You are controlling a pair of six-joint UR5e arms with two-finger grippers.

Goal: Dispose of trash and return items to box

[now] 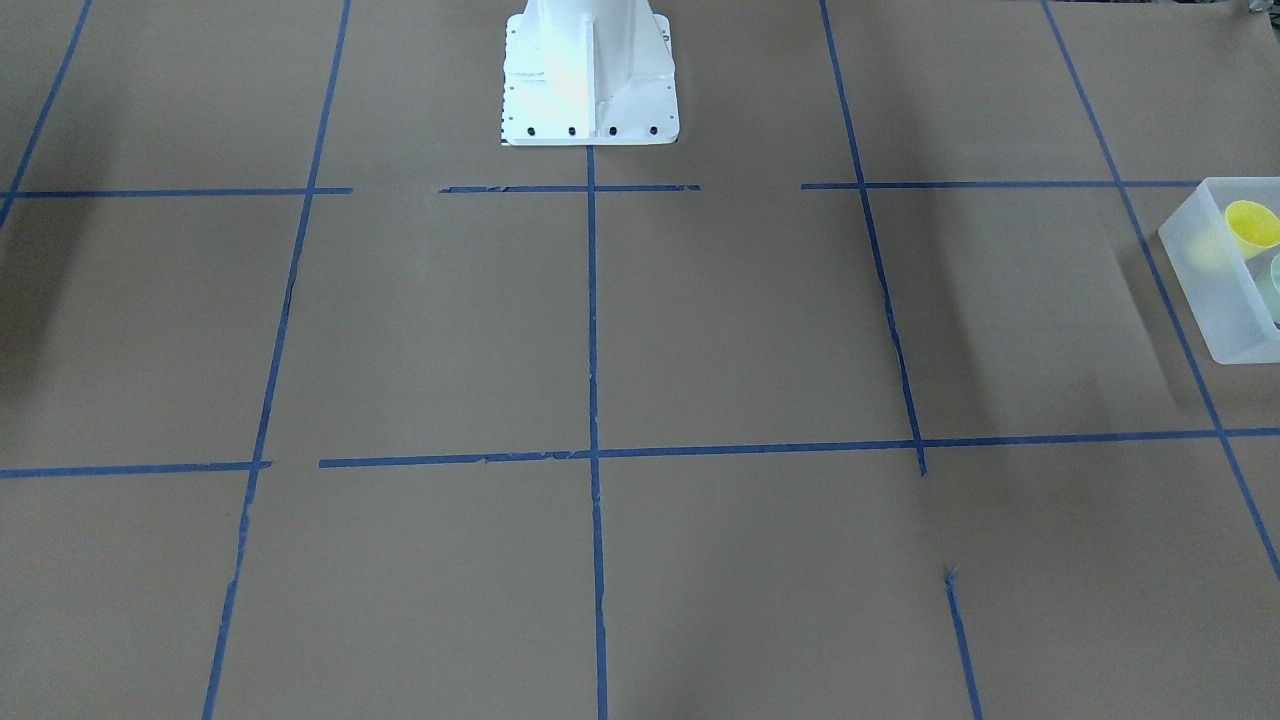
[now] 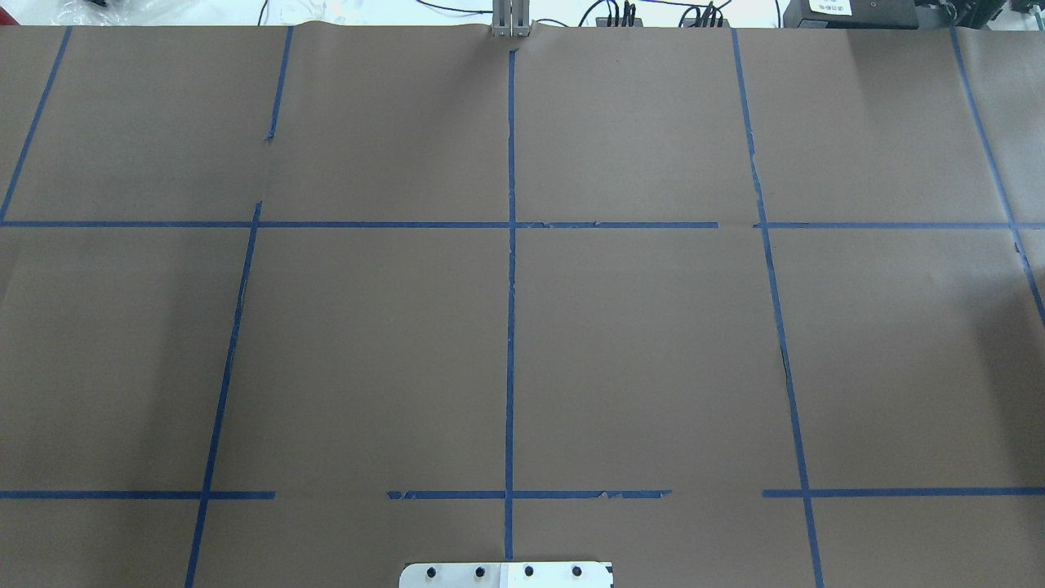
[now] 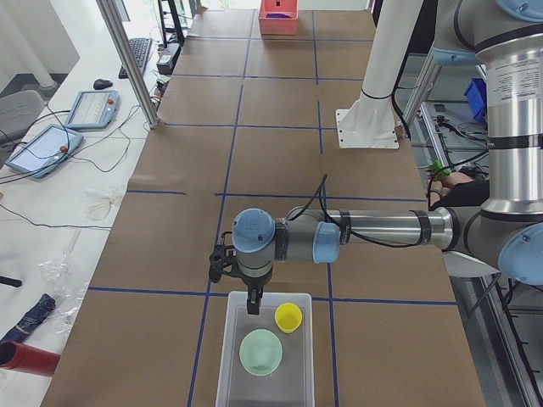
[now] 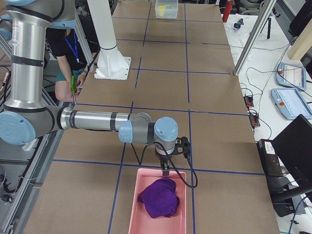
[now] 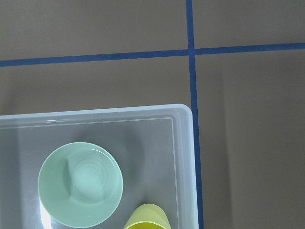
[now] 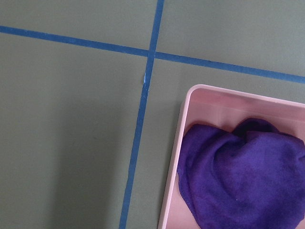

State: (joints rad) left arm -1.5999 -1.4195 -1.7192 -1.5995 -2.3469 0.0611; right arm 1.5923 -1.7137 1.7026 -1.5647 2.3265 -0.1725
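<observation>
The frosted white box stands at the table's left end. In it lie the yellow cup and the mint-green bowl. My left gripper hangs just above the box's near-robot end, beside the cup; I cannot tell whether it is open or shut. The left wrist view looks down on the box's corner, the bowl and the cup's rim. My right gripper hangs over the edge of a pink bin; I cannot tell its state. The box also shows in the front view.
The pink bin holds a crumpled purple cloth, which also shows in the right wrist view. The robot's white base stands at mid table. Blue tape lines grid the brown table cover. A person sits behind the robot.
</observation>
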